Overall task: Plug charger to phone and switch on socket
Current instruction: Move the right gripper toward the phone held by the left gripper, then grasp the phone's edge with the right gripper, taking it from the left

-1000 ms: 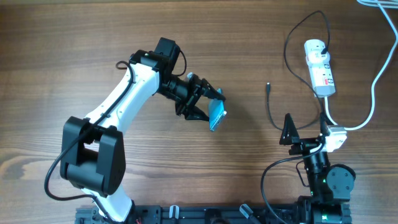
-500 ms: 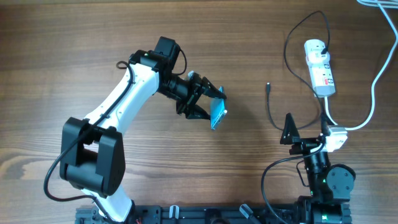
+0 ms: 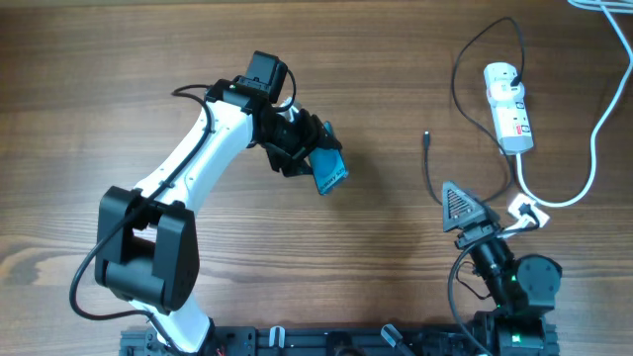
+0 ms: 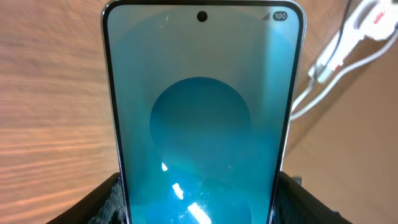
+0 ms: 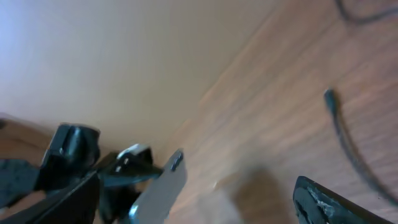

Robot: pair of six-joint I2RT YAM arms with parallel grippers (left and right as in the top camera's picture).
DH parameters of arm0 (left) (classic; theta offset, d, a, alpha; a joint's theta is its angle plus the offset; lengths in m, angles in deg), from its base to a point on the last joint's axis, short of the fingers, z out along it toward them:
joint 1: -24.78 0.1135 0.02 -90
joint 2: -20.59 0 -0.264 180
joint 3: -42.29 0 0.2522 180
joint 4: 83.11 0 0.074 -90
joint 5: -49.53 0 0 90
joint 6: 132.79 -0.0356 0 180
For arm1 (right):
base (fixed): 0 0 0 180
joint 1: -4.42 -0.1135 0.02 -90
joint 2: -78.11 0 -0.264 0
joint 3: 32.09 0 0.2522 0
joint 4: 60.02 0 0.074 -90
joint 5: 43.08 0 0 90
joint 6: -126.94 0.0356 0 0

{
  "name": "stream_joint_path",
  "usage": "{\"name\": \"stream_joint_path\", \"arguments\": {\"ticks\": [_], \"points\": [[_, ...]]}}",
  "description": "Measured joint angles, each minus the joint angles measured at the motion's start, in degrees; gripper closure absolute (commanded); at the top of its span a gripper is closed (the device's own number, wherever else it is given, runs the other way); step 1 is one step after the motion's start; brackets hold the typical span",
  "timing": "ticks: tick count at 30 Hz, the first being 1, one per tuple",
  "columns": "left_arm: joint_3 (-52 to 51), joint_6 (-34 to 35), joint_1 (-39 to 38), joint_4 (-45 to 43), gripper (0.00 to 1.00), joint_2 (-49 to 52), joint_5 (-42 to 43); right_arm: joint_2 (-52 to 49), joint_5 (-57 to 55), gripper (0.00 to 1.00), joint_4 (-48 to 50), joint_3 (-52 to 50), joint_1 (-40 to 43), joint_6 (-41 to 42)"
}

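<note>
My left gripper (image 3: 315, 156) is shut on the phone (image 3: 329, 171) and holds it tilted above the table's middle. In the left wrist view the cyan screen (image 4: 199, 118) fills the frame, with one finger on each side edge at the bottom. My right gripper (image 3: 462, 210) is open and empty, low at the front right; its wrist view shows the phone's grey back (image 5: 158, 193) at the left. The charger's thin black cable ends in a plug tip (image 3: 426, 136) lying on the table, also in the right wrist view (image 5: 329, 96). The white socket (image 3: 507, 107) lies at the far right.
A thick white cord (image 3: 596, 138) runs from the top right corner down and round to the white socket's lower end. The black cable (image 3: 457, 74) loops left of the socket. The white cord also shows in the left wrist view (image 4: 329, 59).
My left gripper has turned the phone and drawn it a little down and to the left. My right arm has swung, and its gripper now points left towards the phone.
</note>
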Motion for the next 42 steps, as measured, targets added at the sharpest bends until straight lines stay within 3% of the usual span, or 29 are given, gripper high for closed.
{"name": "stream_joint_path", "arguments": {"ticks": [7,13,17,27,31,37,42], "points": [[0.0,0.04,1.31,-2.95,0.59,0.0,-3.98,-9.77,11.52,0.01,2.51,0.39,0.0,-11.3],[0.02,2.56,2.03,-4.79,0.59,0.0,-6.71,-21.38,16.11,0.01,2.62,7.76,-0.37,-19.32],[0.02,6.08,2.01,-5.07,0.59,-0.02,-7.41,-33.16,16.74,0.01,6.27,12.63,-8.76,-24.17],[0.04,11.37,2.01,-4.98,0.59,-0.02,-7.56,-54.84,-5.81,0.02,30.8,13.64,-34.38,-25.35],[0.07,11.67,1.51,-5.01,0.59,-0.02,-7.61,-62.93,-11.45,0.06,39.5,14.43,-37.18,-22.58],[0.07,11.82,-1.88,-4.98,0.59,-0.02,-7.58,-73.57,-13.05,0.16,39.91,22.86,-37.48,-20.0],[0.09,11.82,-2.99,-4.96,0.59,-0.02,-7.58,-74.62,-15.23,0.25,40.06,25.59,-37.48,-18.93]]}}
